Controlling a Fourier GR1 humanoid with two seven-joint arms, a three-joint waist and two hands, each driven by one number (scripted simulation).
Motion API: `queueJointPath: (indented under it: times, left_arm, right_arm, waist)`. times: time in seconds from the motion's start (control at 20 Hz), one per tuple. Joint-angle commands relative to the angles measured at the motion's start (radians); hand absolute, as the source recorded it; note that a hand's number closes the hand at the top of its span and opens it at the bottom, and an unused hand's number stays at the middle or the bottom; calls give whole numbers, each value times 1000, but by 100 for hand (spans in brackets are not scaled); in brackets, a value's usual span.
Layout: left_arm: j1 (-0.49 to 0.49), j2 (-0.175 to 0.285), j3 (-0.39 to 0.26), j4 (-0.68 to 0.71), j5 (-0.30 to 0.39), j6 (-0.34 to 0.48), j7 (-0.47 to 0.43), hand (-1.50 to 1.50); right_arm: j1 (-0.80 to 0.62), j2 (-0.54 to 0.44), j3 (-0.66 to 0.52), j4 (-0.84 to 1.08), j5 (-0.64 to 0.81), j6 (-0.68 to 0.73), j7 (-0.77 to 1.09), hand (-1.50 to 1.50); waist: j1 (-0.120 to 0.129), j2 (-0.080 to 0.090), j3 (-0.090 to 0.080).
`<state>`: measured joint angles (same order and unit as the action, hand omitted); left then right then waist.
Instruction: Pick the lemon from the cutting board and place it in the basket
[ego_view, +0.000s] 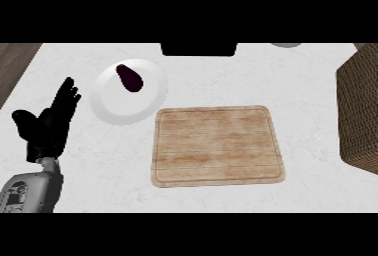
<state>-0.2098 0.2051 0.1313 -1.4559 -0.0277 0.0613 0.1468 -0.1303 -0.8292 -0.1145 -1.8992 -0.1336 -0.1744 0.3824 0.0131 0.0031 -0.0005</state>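
While no lemon shows anywhere on the counter (221, 80), the board (218, 146) lies bare to the right of the left hand (48, 125), with a strip of counter between them. Farther right again, past the board and cut off by the edge of the view, stands the basket (362, 110); only its woven side shows, so what it holds cannot be told. A white plate (122, 107) sits just ahead and to the right of the hand, close by its fingertips, and carries a dark aubergine (129, 78) lying with its long axis across the direction from the hand.

The left hand rests at the left of the view, released, fingers straight and pointing up and away, thumb spread to the left, grasping nothing; its grey forearm enters from the lower edge. The right hand is out of view.

With the fruit unseen, its direction from the hand and its long axis cannot be given. It may be in the basket or with the unseen right hand. The left hand is the one near the board, and the basket lies on the far side from it, so any placing looks better suited to the right arm.
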Motion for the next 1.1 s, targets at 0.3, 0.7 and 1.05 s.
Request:
queueJointPath:
  times: [0.3,0.7,1.05]
  left_arm:
    - [-6,57,59,0,36,-53,6,0]
    - [13,-22,5,-22,-19,13,11,0]
    - [-2,-22,19,-29,-9,13,19,0]
  right_arm:
    - [-156,90,66,348,175,74,-86,150]
    - [-302,105,-36,685,182,206,-246,150]
    - [-386,56,-141,944,142,320,-432,150]
  waist:
    - [-6,-1,0]
    - [-7,-2,0]
    - [-3,0,1]
